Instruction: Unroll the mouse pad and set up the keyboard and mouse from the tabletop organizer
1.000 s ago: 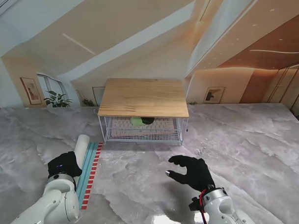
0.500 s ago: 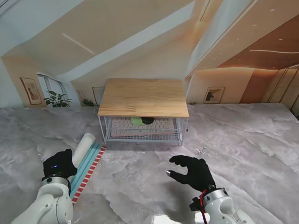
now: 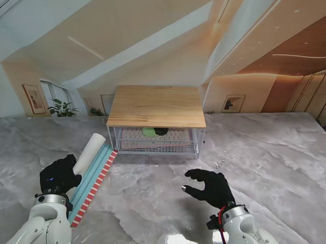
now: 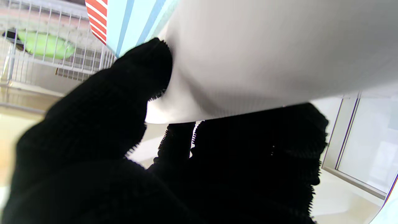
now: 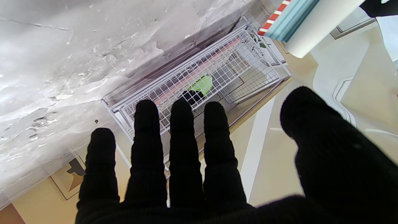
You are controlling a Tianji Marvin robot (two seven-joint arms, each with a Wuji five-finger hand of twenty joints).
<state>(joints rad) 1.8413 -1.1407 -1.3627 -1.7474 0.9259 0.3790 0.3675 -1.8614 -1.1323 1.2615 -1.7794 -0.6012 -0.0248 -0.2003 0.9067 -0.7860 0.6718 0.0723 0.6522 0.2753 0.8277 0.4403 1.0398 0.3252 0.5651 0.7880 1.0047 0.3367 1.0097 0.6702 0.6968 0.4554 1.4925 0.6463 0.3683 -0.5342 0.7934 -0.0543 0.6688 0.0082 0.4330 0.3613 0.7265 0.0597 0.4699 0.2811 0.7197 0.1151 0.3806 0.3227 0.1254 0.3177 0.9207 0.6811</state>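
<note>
The mouse pad point(image 3: 89, 154) is a white roll with a light-blue, red-striped flap point(image 3: 94, 184) lying open on its right side. My left hand point(image 3: 58, 175) is shut on the roll's near end; the wrist view shows black fingers point(image 4: 124, 93) wrapped against the white roll point(image 4: 264, 53). The organizer point(image 3: 157, 106) has a wooden top and a white wire drawer point(image 3: 154, 143) holding a pinkish keyboard point(image 3: 133, 137) and a green-and-black mouse point(image 3: 152, 132). My right hand point(image 3: 210, 188) hovers open, nearer to me than the drawer, fingers point(image 5: 182, 149) spread toward the mouse point(image 5: 202, 85).
The table is grey marble point(image 3: 258, 157) with a glossy reflecting patch point(image 3: 175, 237) near me. The organizer stands at the middle back. The pad lies diagonally at the left, its far end close to the drawer's left corner.
My left hand has risen with the roll. The roll has swung to a more slanted diagonal and more striped flap shows. The right hand has stayed still.
</note>
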